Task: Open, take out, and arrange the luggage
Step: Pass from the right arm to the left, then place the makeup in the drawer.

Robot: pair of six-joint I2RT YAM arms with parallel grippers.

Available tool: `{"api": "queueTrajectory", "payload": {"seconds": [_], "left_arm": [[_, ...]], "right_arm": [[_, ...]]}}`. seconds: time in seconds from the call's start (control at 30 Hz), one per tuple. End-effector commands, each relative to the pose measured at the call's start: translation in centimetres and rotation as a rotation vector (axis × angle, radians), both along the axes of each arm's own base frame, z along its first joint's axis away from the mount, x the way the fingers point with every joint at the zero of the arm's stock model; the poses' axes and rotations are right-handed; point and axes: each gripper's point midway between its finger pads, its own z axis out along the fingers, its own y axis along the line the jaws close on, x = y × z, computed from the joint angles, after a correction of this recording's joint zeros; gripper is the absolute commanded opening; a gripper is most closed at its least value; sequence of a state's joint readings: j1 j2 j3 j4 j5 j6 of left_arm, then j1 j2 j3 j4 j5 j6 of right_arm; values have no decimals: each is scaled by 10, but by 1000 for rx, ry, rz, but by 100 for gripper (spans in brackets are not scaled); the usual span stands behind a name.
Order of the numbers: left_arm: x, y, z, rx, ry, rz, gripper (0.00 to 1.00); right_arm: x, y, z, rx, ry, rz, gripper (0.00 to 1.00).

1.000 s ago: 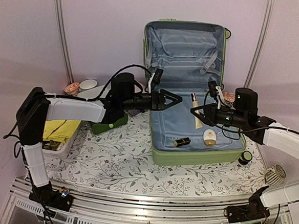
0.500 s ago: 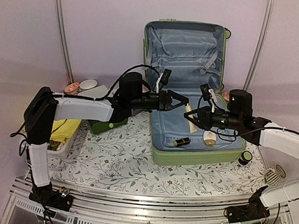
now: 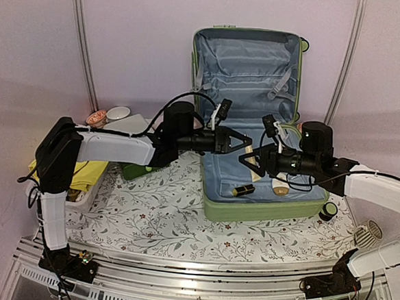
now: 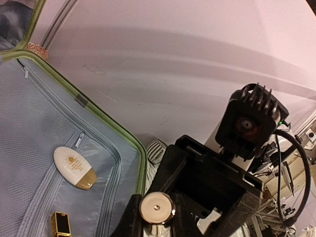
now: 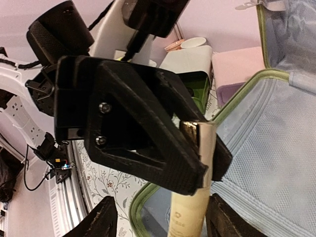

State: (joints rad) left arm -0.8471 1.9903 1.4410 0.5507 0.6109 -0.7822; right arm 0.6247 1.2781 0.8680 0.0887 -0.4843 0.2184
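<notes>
Cream tube (image 3: 256, 166) over open luggage (image 3: 247, 64)

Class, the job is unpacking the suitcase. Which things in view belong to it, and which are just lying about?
Belong to the job:
light-green suitcase
cream tube
white-and-gold oval bottle
black-and-gold case

Lying about:
white basket with yellow cloth
green drawer box
bowls
white ribbed object

Luggage (image 3: 264, 211): smooth green plastic shell, matt grey-blue cloth lining. Tube (image 5: 187, 217): glossy cream, metallic cap.
</notes>
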Motion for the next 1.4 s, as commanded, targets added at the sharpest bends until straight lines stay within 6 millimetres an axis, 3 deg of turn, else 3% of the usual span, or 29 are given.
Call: {"api": "queueTrajectory", "payload": {"seconds": [0.0,0.03,0.07,0.1,0.33,0.5,0.83,1.0,1.37], "left_arm": [[-1,1,-8,34,-7,21,0],[0,2,-13,52,-12,25,0],[-2,8,2,46,-34,37,0],[0,13,4,56,-41,50,0],[17,61,2,119,-19,157,0],[35,101,2,199,-19,255,0],[63,217,13,316,-41,528,0],[70,263,17,399,-65,657,0],[78,314,16,577,-117,838,0]], "right_arm": [[-2,0,11,16,-55,-9,71],[-2,-2,12,13,-63,-19,75],[-1,-5,13,10,-68,-31,77],[-1,-7,13,7,-74,-40,80],[0,-20,16,-10,-114,-109,99],[2,-30,25,-3,-148,-161,99],[3,-48,34,2,-211,-247,99],[6,-50,31,-12,-219,-261,99],[8,-50,34,-2,-221,-270,99]]}}
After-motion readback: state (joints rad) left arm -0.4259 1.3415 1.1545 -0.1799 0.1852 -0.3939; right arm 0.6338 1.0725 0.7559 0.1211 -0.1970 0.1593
